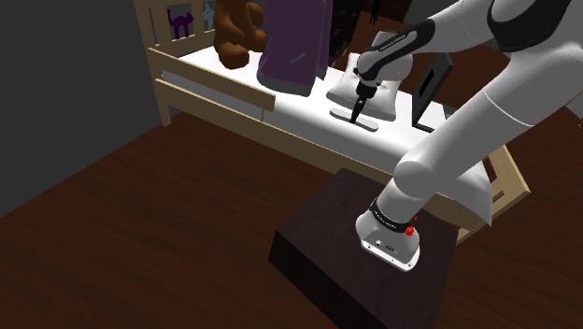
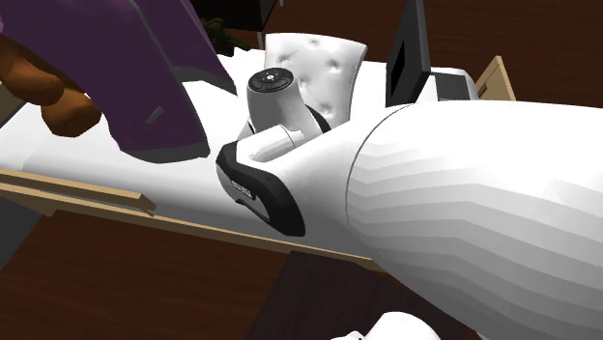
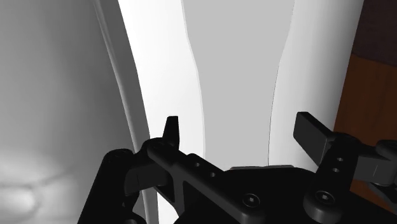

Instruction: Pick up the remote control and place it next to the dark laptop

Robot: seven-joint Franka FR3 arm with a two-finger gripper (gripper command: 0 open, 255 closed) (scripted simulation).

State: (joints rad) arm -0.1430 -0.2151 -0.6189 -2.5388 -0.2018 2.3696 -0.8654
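Observation:
The remote control (image 1: 372, 122) is a flat, pale grey slab lying on the white mattress (image 1: 299, 117) in front of a white pillow (image 1: 346, 79). My gripper (image 1: 356, 115) points down right over it, the tips very close to its top. In the wrist view my gripper (image 3: 242, 127) is open, its fingers apart on either side of the long grey remote (image 3: 235, 83) without touching it. The dark laptop (image 1: 435, 82) stands open on the bed just past the pillow, toward the shoulder view's right; its dark screen (image 2: 408, 53) also rises behind the arm in the second exterior view.
A purple cloth (image 1: 297, 42) and a brown teddy bear (image 1: 238, 33) sit on the bed toward the shoulder view's left. The bed's wooden rail (image 1: 308, 150) runs along the mattress. My dark stand (image 1: 322, 243) sits on a dark wood floor (image 1: 140, 224).

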